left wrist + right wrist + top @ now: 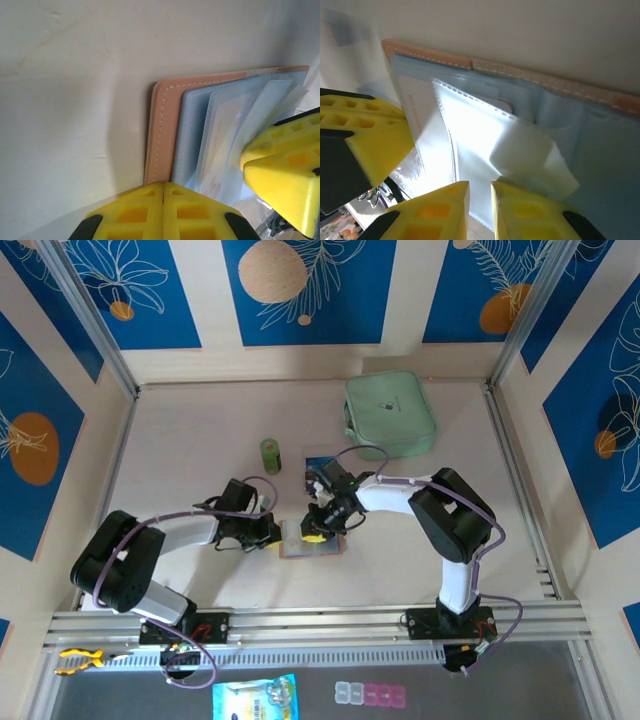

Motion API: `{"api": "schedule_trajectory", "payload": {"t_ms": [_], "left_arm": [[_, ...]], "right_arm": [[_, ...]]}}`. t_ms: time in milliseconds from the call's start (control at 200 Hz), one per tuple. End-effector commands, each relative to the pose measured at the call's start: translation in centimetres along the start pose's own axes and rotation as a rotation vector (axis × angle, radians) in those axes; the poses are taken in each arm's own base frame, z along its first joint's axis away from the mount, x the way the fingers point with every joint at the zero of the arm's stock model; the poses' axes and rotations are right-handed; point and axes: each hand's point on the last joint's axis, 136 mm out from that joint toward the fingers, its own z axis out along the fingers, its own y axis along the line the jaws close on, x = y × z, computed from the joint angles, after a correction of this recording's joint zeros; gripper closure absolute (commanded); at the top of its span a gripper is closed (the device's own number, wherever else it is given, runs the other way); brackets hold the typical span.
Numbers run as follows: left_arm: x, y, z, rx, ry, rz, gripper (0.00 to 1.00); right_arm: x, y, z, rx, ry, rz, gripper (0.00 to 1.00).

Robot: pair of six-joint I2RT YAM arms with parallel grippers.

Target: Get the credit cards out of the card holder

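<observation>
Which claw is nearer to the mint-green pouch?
Right. The right claw is below and left of the mint-green pouch, over the card holder. The left claw is farther left, at the holder's edge.

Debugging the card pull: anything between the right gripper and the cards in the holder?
No loose object. The right gripper is over the open card holder, at a raised clear pocket flap. The credit cards lie under pocket film. The left gripper, shut, sits at the holder's edge alongside, not in between.

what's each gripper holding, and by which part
Right gripper: nothing yet; jaws still apart, at a clear pocket leaf of the card holder. Left gripper: nothing; jaws shut, tips at the holder's edge.
</observation>
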Motion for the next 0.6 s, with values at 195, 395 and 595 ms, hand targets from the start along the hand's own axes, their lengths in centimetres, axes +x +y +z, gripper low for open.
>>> {"api": "schedule_trajectory", "payload": {"t_ms": [195,395,595], "left_arm": [[-0.7,-1.7,-2.7,-0.033,-0.044,0.070,0.94],[-1.3,-4.6,-3.0,0.078,-0.053,0.054,0.87],[-1.2,-6.1,-1.6,0.108,-0.027,0.053,0.80]], "right_arm": [[0.3,-0.4,-0.4,-0.148,0.018,-0.007,0.82],[0.3,-1.1,-0.6,-0.198,0.014,0.003,0.83],[0.5,-1.6,-0.5,-0.217,0.012,0.006,0.85]]}}
